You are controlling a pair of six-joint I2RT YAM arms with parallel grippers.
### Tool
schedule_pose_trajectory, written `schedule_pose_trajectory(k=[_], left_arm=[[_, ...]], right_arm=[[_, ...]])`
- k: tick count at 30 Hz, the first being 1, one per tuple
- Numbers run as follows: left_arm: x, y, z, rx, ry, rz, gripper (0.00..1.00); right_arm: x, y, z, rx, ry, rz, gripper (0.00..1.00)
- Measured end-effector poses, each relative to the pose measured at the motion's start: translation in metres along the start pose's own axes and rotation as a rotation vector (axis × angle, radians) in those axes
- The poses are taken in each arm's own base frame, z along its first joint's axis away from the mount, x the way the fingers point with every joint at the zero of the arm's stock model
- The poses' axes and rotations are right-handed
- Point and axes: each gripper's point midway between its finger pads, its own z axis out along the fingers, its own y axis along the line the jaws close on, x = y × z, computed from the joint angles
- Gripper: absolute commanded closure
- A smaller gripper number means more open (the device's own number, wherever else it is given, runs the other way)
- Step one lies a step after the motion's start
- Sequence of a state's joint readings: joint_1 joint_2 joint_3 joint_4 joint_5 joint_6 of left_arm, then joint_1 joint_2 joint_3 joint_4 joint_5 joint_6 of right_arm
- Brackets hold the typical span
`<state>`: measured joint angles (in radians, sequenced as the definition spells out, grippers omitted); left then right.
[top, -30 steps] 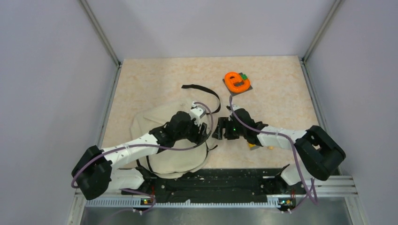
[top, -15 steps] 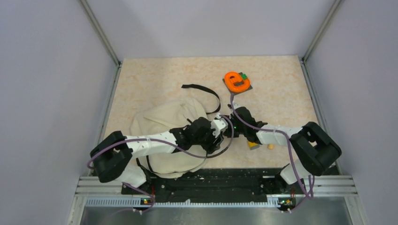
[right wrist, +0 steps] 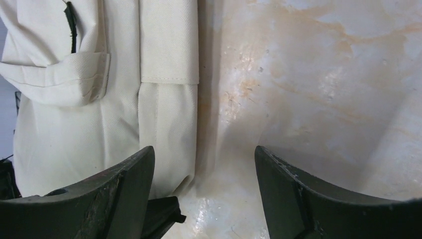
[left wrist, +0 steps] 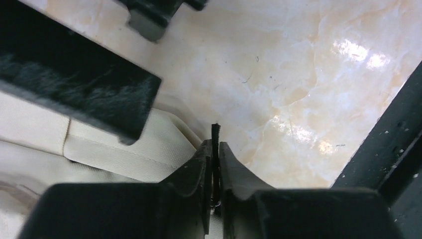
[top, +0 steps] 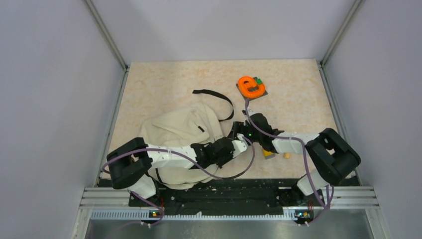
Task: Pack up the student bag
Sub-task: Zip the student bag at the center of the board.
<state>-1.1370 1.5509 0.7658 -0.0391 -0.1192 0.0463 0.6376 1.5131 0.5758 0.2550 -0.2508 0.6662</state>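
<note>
So the student bag (top: 174,132) was lying flat and slumped on the table (top: 293,104), to the left of both grippers, with its loose black strap (top: 219,95) curled out on the far side. The left arm reached across the bag, and the left gripper (left wrist: 214,149) sat right at the bag's right edge, clenched on a thin black tab (left wrist: 215,132) that stuck up between its fingers. I'd guess that tab was a zipper pull, though the wrist view was too tight to be sure. Cream fabric ran off to the gripper's left and bare table lay ahead of it. Just beside it, on the far side, was the right gripper (right wrist: 203,149), with its fingers spread wide and nothing between them but tabletop. The bag's side seam and a pocket flap lay just off its left finger, close but not gripped. Further right and well beyond both grippers sat an orange thing (top: 250,85) on a dark flat square, and a small yellow piece (top: 268,154) plus a tiny tan bit (top: 287,156) lay tucked by the right forearm. My read: nothing was packed yet, and this was the opening step, with the zipper tab caught and the bag not visibly open. The next move probably needed the right gripper to pin or pinch the fabric near the seam, so the left one could drag the tab along without the whole floppy bag sliding with it.
</note>
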Motion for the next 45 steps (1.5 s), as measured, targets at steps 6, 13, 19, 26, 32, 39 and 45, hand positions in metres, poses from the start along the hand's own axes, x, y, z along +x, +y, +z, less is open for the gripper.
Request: schedule_pose_trajectory(k=[6, 13, 19, 26, 32, 39, 45], left_arm=[[-0.003, -0.002, -0.007, -0.059, -0.019, 0.016, 1.0], [-0.025, 0.007, -0.039, -0.103, -0.155, -0.068, 1.0], [-0.025, 0.008, -0.043, -0.113, -0.164, -0.095, 1.0], [-0.018, 0.008, -0.044, -0.107, -0.137, -0.091, 1.0], [-0.019, 0.004, -0.054, -0.074, -0.136, -0.088, 1.0], [-0.024, -0.005, -0.063, -0.011, -0.142, -0.089, 1.0], [-0.027, -0.013, -0.072, 0.042, -0.148, -0.092, 1.0]], right_arm=[[0.004, 0.013, 0.009, -0.093, 0.038, -0.006, 0.29], [0.008, 0.032, 0.022, -0.222, 0.082, 0.017, 0.35], [0.015, 0.041, 0.026, -0.297, 0.123, 0.063, 0.65], [0.017, 0.048, 0.026, -0.324, 0.151, 0.113, 1.0], [0.0, 0.042, 0.028, -0.284, 0.135, 0.167, 1.0], [-0.04, 0.029, 0.032, -0.19, 0.061, 0.171, 1.0], [-0.059, 0.022, 0.036, -0.126, 0.027, 0.151, 1.0]])
